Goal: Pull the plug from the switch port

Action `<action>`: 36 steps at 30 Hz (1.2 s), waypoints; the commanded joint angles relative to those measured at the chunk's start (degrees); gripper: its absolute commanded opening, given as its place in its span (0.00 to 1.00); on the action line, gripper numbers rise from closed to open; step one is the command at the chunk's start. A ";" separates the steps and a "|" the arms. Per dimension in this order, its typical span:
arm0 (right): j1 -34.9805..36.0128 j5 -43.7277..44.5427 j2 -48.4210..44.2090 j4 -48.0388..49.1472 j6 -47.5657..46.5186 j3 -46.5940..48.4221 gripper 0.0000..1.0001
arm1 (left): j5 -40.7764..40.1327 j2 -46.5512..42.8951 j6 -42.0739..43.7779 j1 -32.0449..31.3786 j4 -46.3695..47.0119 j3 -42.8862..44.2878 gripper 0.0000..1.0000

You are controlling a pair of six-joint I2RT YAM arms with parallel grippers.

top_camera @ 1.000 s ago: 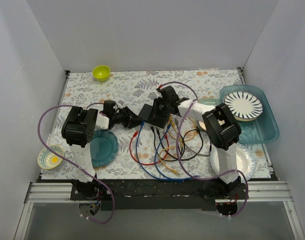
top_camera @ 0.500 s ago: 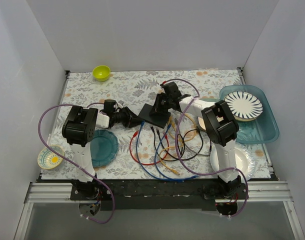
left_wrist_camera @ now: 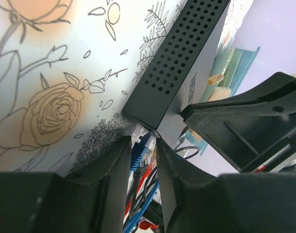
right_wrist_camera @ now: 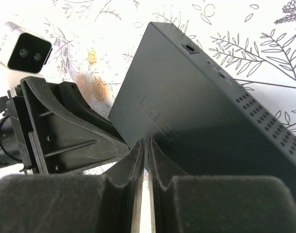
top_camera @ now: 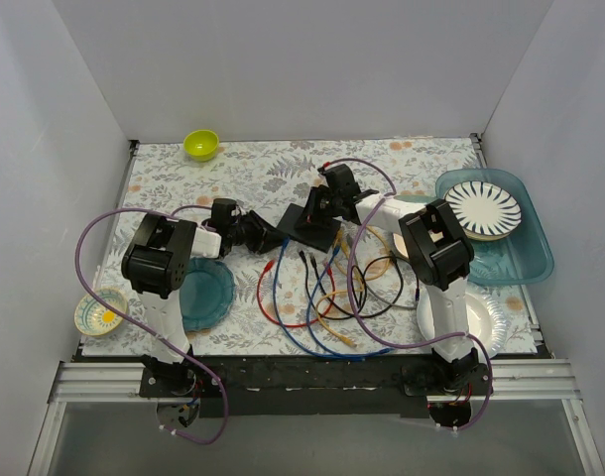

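Black and narrowed, the left pincer reached in low from the left side of the flowered bench. In its wrist view we saw a blue plug caught in the slim gap between its two fingers, which looked closed against it on both sides. The plug sat at the near corner of the switch, a flat dark box lying just right of that pincer at mid-bench. The box's perforated side ran straight on away from the pincer, so box and pincer lay nearly in one line. We judged that the pull had to go back leftward along that line, out of the port. The left arm was plainly the nearer one to the plug. Farther right, the right pincer had its fingers almost together with nothing between them. It hung at the switch's top face; whether it pressed there we could not tell. Loose cables lay tangled nearer the arm bases.
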 commanded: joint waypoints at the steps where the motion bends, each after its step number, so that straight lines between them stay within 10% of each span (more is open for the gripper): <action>1: 0.56 2.17 1.73 -6.10 -1.55 -3.13 0.15 | -9.52 0.21 -0.17 -1.38 -3.98 -1.29 0.29; 11: 1.17 2.08 1.47 -5.49 -1.37 -4.98 0.15 | -8.64 1.00 0.88 -1.56 -3.81 -1.55 0.01; 36: 4.25 6.83 -2.22 -6.37 -2.17 -4.98 0.15 | -4.51 0.04 3.69 -1.56 -3.54 -2.08 0.00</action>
